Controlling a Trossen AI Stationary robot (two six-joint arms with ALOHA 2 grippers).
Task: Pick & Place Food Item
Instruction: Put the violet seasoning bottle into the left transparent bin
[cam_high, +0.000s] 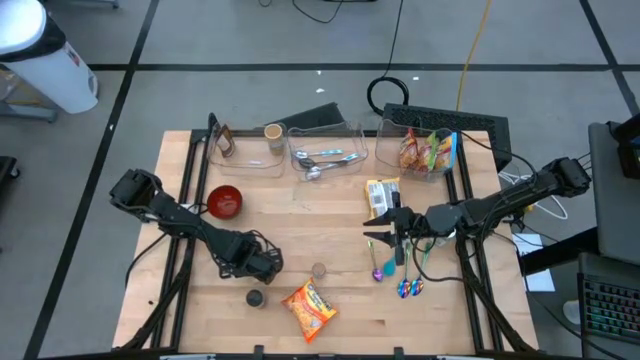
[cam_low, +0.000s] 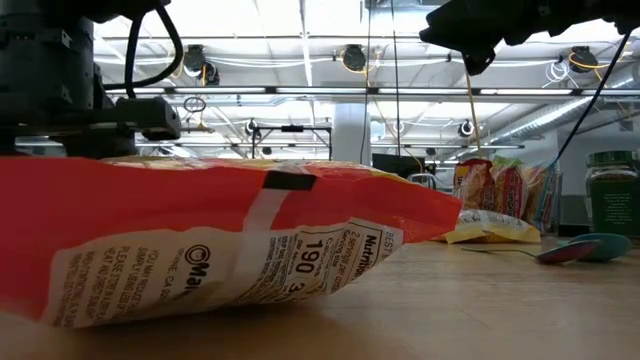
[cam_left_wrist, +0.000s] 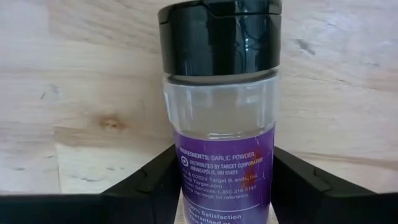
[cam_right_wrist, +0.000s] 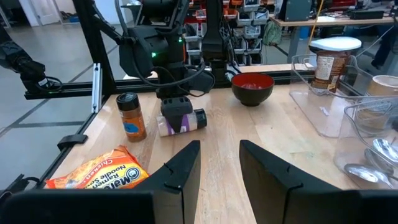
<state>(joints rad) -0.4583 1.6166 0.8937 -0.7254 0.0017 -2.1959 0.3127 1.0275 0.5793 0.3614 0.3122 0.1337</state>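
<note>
Your left claw (cam_right_wrist: 178, 111) is straddling the garlic powder jar (cam_left_wrist: 219, 124), which is lying on its side on the worktop (cam_high: 340, 310), near the front and left of centre. In the left wrist view its two fingers (cam_left_wrist: 146, 186) are standing either side of the purple label; you cannot tell there whether they are pressing the glass or just flanking it. An orange-labelled spice jar (cam_right_wrist: 130, 116) is standing upright just beside that claw. The ramen noodle packet (cam_high: 309, 308) is lying flat nearer the front edge, apart from both claws. A red bowl (cam_high: 224, 201) is sitting behind the left arm. Your right claw (cam_high: 388, 238) is hanging over the right half, its fingers (cam_right_wrist: 180, 171) parted and gripping nothing, above the coloured spoons (cam_high: 409, 287).
</note>
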